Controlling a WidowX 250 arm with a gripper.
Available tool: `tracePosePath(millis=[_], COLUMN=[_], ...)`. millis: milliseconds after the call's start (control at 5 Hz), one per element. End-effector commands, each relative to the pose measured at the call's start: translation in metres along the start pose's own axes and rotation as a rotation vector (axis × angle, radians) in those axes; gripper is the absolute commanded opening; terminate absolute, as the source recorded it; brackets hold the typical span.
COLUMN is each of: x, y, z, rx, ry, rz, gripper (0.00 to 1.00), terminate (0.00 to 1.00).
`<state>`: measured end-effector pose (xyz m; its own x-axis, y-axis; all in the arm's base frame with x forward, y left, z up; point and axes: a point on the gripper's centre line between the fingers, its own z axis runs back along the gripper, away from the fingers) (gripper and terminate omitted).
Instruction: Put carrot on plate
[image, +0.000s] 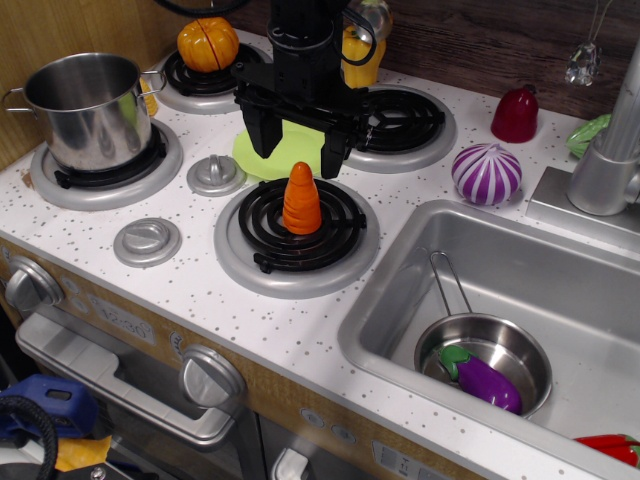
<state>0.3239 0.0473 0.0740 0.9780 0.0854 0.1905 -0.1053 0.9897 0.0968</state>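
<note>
Pincer spread, empty, above the upright carrot; plate just behind carrot, probably partly hidden. We'd worry a finger tips the carrot over.

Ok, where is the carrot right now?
The carrot stands upright on the front burner, left of the sink, just below the open gripper and in front of the plate.
</note>
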Motion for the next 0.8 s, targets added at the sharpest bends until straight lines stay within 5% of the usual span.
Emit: tracePosePath(millis=[0,400,600], x=[0.0,-0.004,-0.003], y=[0.0,-0.003,-0.004], z=[0.0,-0.023,-0.028], rx=[0.0,-0.045,-0.044], ry=[0.0,-0.033,-0.044], rz=[0.0,0.014,0.031], gripper=[1.0,1.0,0.0], terminate=[0.0,0.0,0.0])
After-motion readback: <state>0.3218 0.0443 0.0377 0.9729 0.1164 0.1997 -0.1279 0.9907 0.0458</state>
